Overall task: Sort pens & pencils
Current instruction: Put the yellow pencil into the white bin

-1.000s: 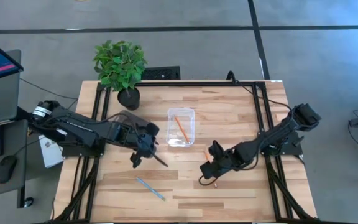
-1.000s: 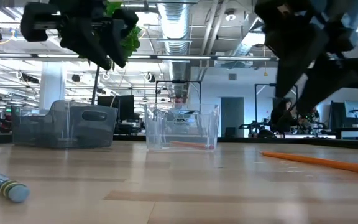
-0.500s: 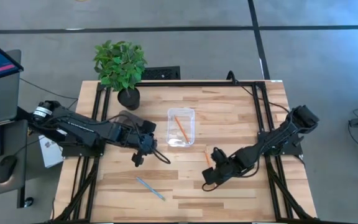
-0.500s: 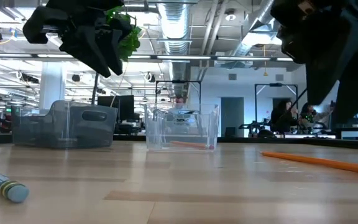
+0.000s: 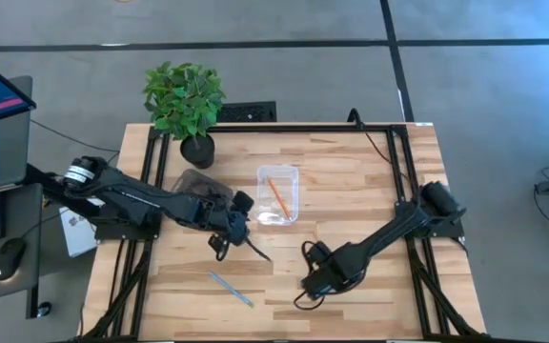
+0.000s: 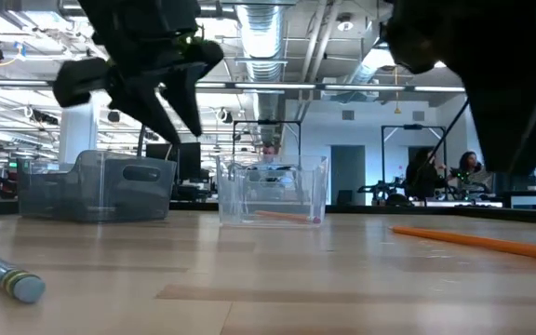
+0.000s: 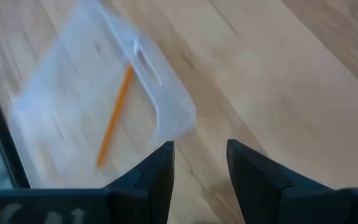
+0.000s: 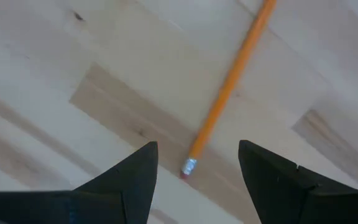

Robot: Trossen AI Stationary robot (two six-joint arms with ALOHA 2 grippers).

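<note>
**Right gripper over the loose orange pencil, eraser end in its gap**

High view. The right gripper (image 5: 313,284) sits low over the near-middle of the wooden table (image 5: 370,171), arm stretched in from the right edge. I cannot find the loose pencil here; the arm likely covers it. The left gripper (image 5: 232,233) hangs just beside the clear plastic tray (image 5: 266,217), which holds one long orange pencil (image 5: 276,195). A slim black cable (image 5: 258,252) juts from under that gripper toward the table's middle. The thin light blue pencil (image 5: 231,289) lies alone near the front edge, closer to the left arm. A grey translucent tray (image 5: 198,183) sits partly under that arm.

Low view. A second long orange pencil (image 6: 482,243) lies flat on the wood at the right, below the dark bulk of the right arm. The blue pencil's end shows at the left.

Left wrist view. The clear tray and its orange pencil lie ahead.

Right wrist view. The fingers (image 8: 135,174) are spread wide, gripping nothing. The loose pencil runs away from the gripper at a slant. Its eraser end rests in the open gap, nearer one finger, touching neither.

Judgement: the right arm is the nearer one; a closing grip would catch only the eraser tip, so going further along the shaft looks safer.
</note>
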